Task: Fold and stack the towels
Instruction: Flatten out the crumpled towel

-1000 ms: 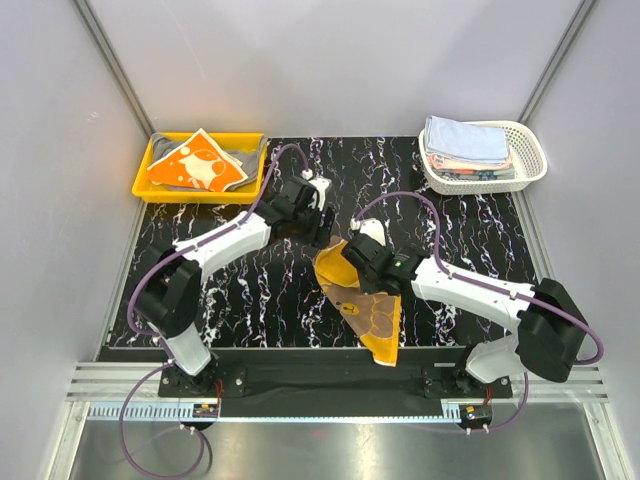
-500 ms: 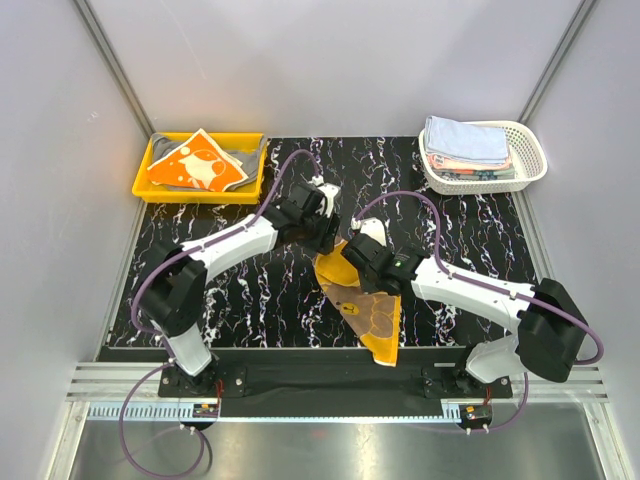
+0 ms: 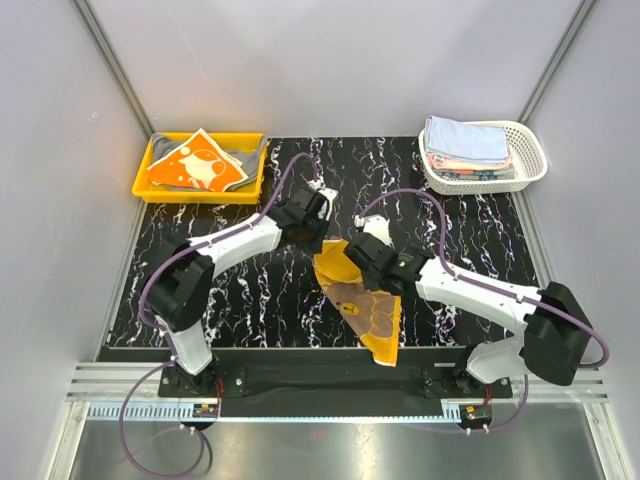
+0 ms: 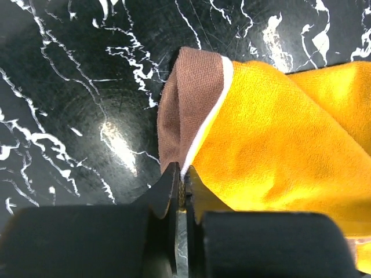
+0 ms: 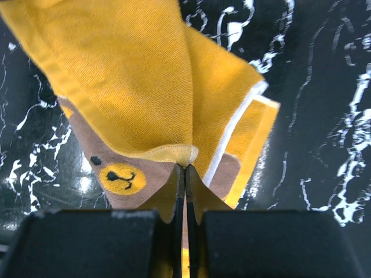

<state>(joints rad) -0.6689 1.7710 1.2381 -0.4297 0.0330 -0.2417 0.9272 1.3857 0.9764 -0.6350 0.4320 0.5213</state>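
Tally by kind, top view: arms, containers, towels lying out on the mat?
Robot arms: 2, left arm, right arm
Containers: 2, yellow plastic tray, white lattice basket
Towels out on the black marbled mat: 1, yellow-and-brown cloth towel
Total: 5

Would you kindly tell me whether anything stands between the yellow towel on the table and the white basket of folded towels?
Yes: the right pincer and its purple cable are between the yellow towel and the white basket. The left pincer and right pincer both grip the towel.
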